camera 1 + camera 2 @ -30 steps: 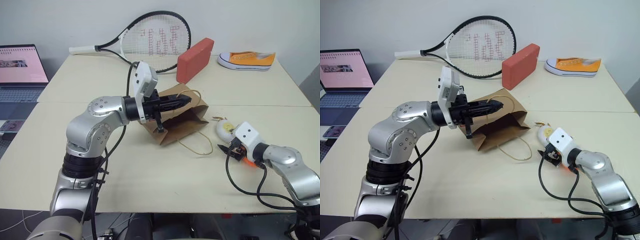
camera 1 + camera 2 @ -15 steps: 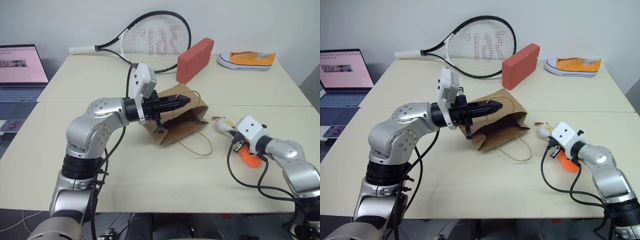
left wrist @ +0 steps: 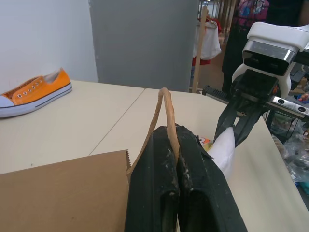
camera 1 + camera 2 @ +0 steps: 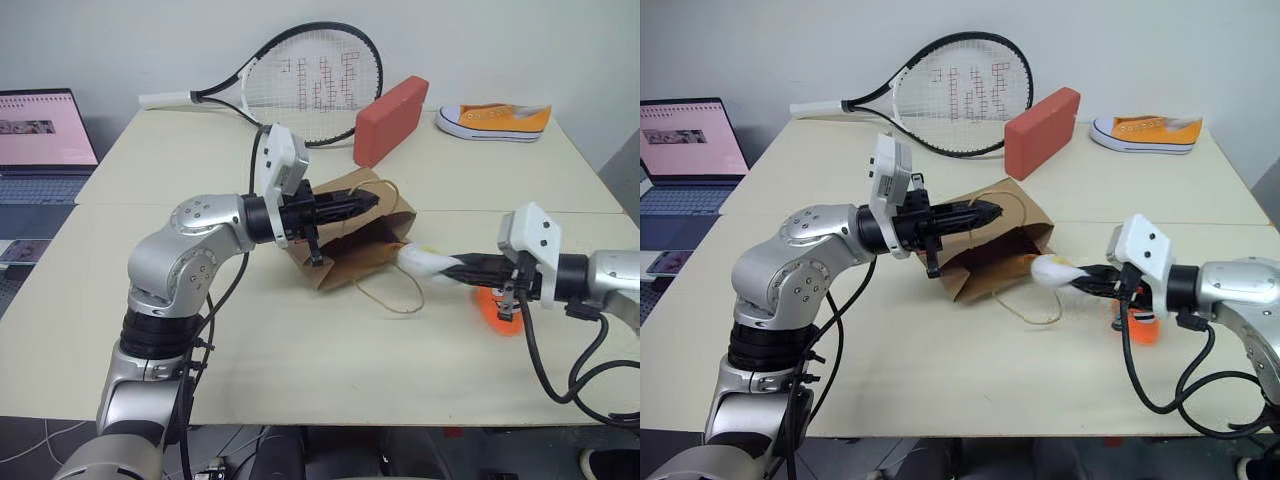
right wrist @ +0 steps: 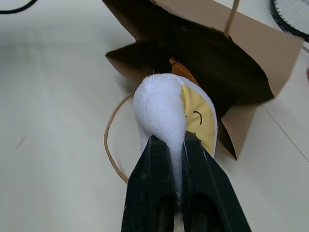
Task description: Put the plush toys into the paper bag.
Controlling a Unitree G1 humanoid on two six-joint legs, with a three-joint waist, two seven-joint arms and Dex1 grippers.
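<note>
Two arms work over a pale bench (image 4: pixel 300 400) that also carries a racket (image 4: pixel 300 80), a red block (image 4: pixel 388 118) and a yellow sneaker (image 4: pixel 495 120) along its far side, all well apart from the bag (image 4: pixel 350 250); a laptop (image 4: pixel 40 135) sits off at the far left. Nothing lies between the bag mouth and the right arm except the bag's loose loop handle (image 4: pixel 390 295) on the bench. The left fingers (image 4: pixel 365 203) are clenched on the bag's upper handle (image 3: pixel 164 113), holding the top edge up so the mouth gapes toward 3 o'clock. The right fingers (image 4: pixel 455 268) grasp the egg toy (image 4: pixel 422 263) by its white end, off the bench, level, its yellow face (image 5: pixel 200 121) up, just beside the mouth at about 3 o'clock of the bag. The carrot toy (image 4: pixel 497 310) lies on the bench under the right wrist, toward 4 o'clock of the bag. Something orange (image 5: pixel 182 71) shows inside the mouth; what it is cannot be told. Open bench spreads along the near edge at 6 o'clock.
</note>
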